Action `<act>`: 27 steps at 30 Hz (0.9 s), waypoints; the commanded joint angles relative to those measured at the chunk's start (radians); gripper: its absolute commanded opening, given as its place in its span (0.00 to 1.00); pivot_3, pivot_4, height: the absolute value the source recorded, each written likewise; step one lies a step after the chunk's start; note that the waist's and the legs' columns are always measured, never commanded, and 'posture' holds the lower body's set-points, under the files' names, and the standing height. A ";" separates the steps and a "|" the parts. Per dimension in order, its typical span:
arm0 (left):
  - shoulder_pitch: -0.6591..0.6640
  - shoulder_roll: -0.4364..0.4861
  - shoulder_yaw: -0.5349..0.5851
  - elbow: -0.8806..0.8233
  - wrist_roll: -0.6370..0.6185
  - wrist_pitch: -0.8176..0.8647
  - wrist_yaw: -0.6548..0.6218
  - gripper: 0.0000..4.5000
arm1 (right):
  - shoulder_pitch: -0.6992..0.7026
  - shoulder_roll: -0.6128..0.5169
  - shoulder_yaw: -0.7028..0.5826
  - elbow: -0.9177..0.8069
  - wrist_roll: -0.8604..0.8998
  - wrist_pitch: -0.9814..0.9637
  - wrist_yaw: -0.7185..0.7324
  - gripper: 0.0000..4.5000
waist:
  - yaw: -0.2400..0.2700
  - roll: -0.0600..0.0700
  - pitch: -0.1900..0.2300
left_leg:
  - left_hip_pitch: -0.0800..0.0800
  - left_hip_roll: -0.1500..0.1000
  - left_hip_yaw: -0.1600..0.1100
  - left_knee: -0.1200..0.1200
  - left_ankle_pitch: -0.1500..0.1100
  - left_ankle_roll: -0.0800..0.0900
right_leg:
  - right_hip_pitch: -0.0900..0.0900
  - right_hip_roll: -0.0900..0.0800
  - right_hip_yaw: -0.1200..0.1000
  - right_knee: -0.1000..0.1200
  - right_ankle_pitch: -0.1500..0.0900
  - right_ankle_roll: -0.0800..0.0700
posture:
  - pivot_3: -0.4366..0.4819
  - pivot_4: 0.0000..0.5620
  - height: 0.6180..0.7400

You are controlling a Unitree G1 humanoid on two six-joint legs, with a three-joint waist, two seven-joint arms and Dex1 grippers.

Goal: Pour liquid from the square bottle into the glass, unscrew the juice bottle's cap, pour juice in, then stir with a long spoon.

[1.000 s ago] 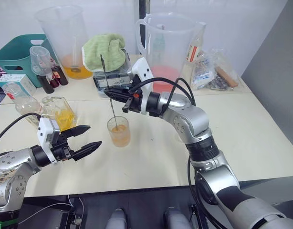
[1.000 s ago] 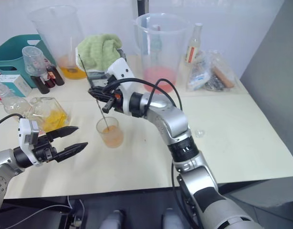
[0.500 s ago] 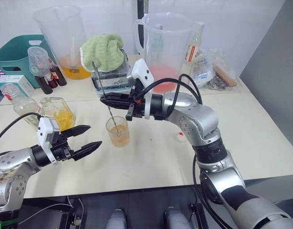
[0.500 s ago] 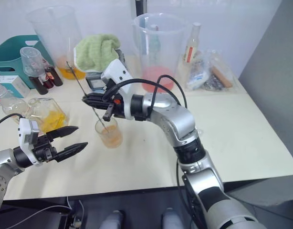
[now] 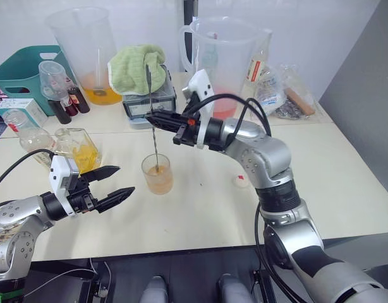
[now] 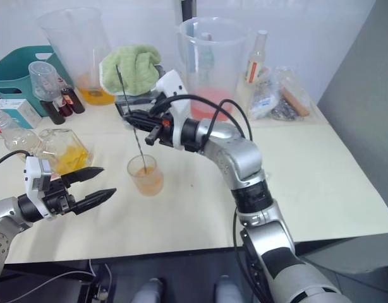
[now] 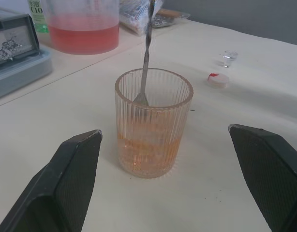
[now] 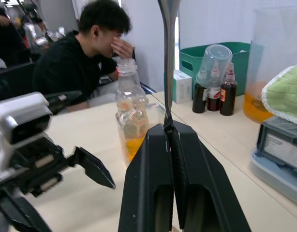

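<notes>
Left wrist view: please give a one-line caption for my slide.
The long spoon stands in the ribbed glass of orange drink, framed by the open left gripper; the cap lies behind.

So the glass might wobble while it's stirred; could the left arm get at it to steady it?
Probably yes. The left gripper hovers open just beside the glass, facing it, with bare table between. The spoon comes in from above, so it shouldn't block a side grip.
</notes>
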 commanded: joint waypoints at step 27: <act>0.046 0.005 0.000 0.018 0.024 -0.072 -0.073 0.99 | -0.138 -0.219 -0.191 0.257 0.354 0.870 -0.360 0.00 | -0.002 0.000 0.000 | 0.000 0.000 0.000 -0.002 0.000 0.000 | 0.000 0.000 0.000 -0.002 0.000 0.000 | 0.48 0.27 1.00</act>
